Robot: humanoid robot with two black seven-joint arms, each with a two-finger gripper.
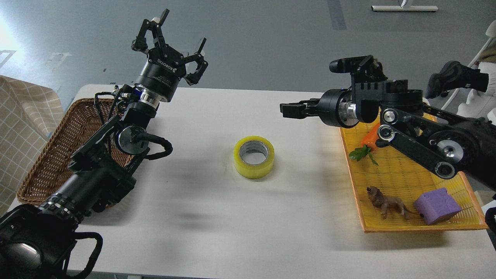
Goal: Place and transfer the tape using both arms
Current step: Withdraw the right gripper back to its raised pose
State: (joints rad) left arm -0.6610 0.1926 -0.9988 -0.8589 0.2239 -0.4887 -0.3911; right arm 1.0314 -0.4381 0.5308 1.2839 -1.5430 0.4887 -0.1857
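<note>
The tabletop (201,232) is white and bare along its near edge. At the near right, a yellow tray (407,182) holds a purple block (438,206), a toy lion (387,203) and a toy carrot (368,143). At the left, a wicker basket (58,155) lies partly beneath the left arm.

The tape (254,157) lies flat at the centre of the tabletop, core opening upward, well apart from both claws and from the tray and basket.

Handling estimate: the roll is light and rigid, with a smooth outer wrap that may slip under light pressure. Recommended grip: one finger inside the core and one on the outer wall, or across the full width of the roll.

Farther back, the right claw (288,109) points left above the tabletop, seen side-on; whether it is parted cannot be determined. It holds nothing visible. The left claw (176,33) is raised, fingers spread wide, and holds nothing.
</note>
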